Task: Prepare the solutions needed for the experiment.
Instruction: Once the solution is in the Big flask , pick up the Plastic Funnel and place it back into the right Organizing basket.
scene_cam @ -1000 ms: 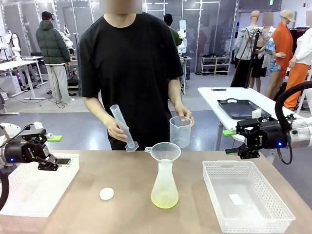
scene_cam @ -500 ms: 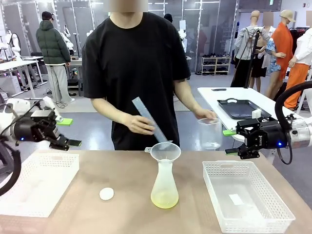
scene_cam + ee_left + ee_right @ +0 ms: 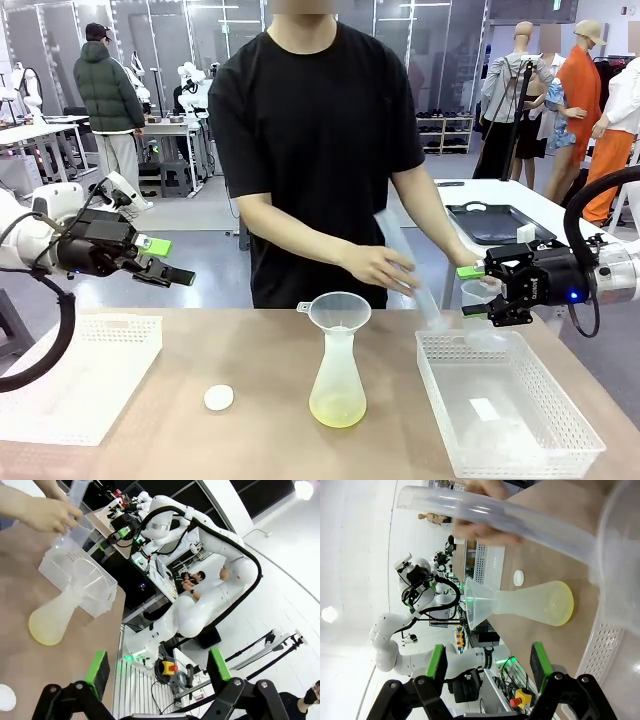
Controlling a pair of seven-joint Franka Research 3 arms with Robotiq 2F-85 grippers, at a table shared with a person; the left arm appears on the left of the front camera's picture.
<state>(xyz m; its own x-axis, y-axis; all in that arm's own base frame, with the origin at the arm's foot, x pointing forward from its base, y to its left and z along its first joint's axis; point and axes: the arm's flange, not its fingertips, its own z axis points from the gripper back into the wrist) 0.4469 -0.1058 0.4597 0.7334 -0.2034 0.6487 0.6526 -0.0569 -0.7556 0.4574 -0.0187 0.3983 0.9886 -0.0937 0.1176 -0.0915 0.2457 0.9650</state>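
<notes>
Shallow yellow-green solution sat in the flask at mid-counter. Left hand and right hand hung released, empty. Person held a cylinder over the right-edge basket.

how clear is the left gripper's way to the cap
Likely clear, so yes. The left gripper hangs open above and left of the cap on bare table; the person's hands are at the right basket.
</notes>
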